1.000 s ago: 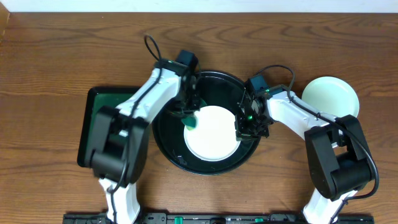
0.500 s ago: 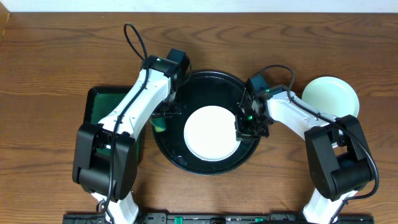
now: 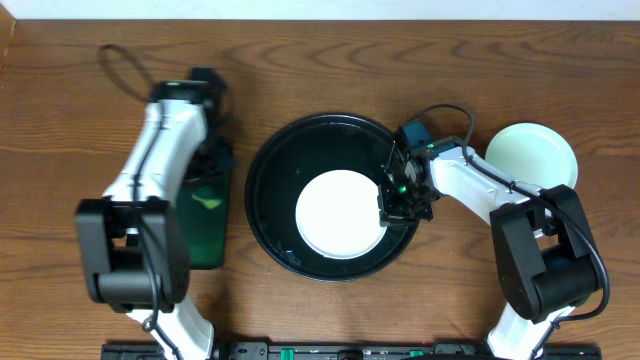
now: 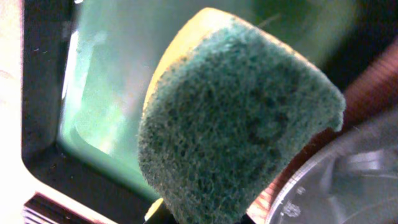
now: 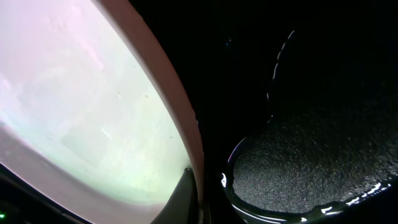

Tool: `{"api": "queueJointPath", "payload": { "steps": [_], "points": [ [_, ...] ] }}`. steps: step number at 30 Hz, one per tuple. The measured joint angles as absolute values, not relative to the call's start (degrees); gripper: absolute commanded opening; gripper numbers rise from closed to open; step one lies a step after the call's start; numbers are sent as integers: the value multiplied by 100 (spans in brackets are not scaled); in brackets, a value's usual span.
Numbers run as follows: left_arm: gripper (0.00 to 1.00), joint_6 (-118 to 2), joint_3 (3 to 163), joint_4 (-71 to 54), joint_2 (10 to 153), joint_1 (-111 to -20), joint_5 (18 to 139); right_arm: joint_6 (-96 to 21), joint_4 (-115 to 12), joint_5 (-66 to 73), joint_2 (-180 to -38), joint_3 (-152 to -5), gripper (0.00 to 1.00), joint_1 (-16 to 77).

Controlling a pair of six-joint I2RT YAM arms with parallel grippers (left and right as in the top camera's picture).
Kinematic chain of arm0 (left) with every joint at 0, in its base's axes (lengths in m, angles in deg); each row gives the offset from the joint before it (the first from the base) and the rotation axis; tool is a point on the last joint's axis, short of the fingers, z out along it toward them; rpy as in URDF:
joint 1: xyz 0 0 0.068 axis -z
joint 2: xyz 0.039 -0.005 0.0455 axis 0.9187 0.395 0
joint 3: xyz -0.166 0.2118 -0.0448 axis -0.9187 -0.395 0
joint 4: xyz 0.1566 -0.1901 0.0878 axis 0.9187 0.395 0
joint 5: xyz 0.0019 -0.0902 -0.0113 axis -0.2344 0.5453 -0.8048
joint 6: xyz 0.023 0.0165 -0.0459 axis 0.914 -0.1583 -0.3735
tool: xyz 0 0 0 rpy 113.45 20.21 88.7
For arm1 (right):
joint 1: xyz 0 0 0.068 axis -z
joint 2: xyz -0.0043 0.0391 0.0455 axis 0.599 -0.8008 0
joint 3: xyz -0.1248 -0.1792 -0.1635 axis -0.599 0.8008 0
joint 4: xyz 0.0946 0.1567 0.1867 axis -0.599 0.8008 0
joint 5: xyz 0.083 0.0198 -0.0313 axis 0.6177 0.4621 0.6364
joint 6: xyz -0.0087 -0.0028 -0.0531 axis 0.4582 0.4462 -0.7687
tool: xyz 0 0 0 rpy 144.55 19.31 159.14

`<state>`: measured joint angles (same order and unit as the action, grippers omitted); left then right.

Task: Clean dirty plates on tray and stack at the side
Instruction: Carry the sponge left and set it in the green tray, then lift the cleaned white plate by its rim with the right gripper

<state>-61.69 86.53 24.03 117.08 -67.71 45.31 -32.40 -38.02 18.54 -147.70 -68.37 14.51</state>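
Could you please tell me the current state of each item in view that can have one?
tray plate: lying flat in the black tray, plain white, no smears visible.
side plate: on the table right of the tray, no smears visible.
black tray: holds one plate.
sponge: gripped, hanging over the green tray.
left gripper: shut on the sponge.
right gripper: at the tray plate's right rim; grip unclear.

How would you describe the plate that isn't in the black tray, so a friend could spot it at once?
Start at the round black tray in the middle of the wooden table. Just past its right side, a white plate lies alone on the wood. The other plate lies inside the tray; this one sits outside it, faintly green-tinted.
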Motion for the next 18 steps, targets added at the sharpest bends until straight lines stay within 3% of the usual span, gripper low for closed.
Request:
{"api": "queueJointPath", "payload": {
  "steps": [5, 8, 10, 15, 16, 17, 18],
  "points": [
    [9, -5937, 8626, 2384, 11708, -7372, 4794, -3280, -3811, 1858, -14770, -6835, 1, 1451],
    [33, -5773, 8545, 2338, 11708, -7422, 4890, -3282, -3811, 1860, -14770, -6837, 1, 1451],
    [54, -5732, 8508, 2314, 11708, -7411, 4947, -3284, -3800, 1858, -14770, -6846, 1, 1451],
    [61, -5723, 8495, 2298, 11708, -7407, 5032, -3400, -3612, 1742, -14835, -7023, 1, 1449],
    [65, -5707, 8493, 2298, 11708, -7407, 5054, -3441, -3575, 1686, -14855, -7088, 1, 1449],
    [76, -5677, 8495, 2296, 11708, -7407, 5071, -3481, -3536, 1624, -14873, -7147, 1, 1449],
    [79, -5646, 8493, 2296, 11708, -7407, 5091, -3522, -3474, 1557, -14890, -7226, 1, 1449]
  ]
}}
